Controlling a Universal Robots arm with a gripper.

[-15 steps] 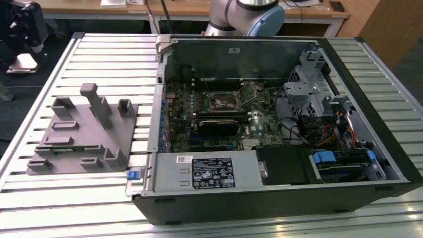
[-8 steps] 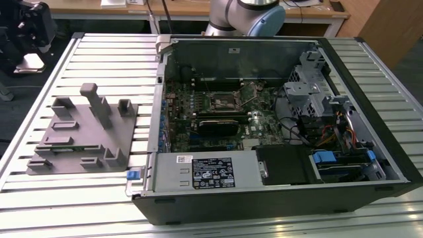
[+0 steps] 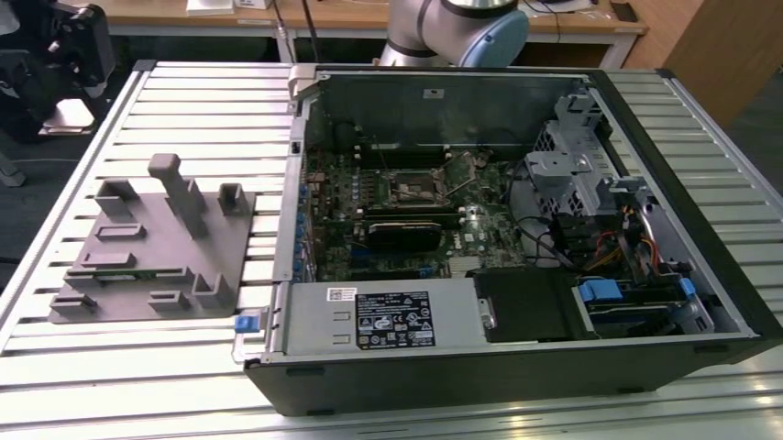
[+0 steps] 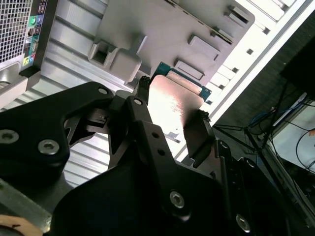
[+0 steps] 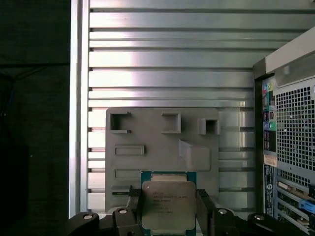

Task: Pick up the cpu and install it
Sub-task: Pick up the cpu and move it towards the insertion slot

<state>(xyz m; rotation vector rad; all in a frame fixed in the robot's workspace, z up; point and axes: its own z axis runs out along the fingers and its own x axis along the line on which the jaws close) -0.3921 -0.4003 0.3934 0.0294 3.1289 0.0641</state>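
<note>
The exterior camera looks steeply down from high on the slatted table (image 3: 183, 101), with the open computer case (image 3: 514, 367) in the middle. Both wrist cameras sit close behind the gripper (image 5: 167, 194): the first faces straight down, the second slanted. All three share the grey fixture plate (image 3: 135, 280); the wrist pair also share the gripped cpu (image 5: 167, 209).

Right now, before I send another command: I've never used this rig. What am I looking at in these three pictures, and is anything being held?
The exterior view comes from a camera off the machine. It shows a robot arm at the far edge of a slatted metal table. On the table lie an open computer case and, to the exterior view's left, a grey parts holder. The two wrist views come from cameras riding on the arm. In both, the arm's black hand grips the cpu, a small silvery square chip, by two opposite edges, with the grey holder beyond it. The black-framed socket sits inside the case.
</note>
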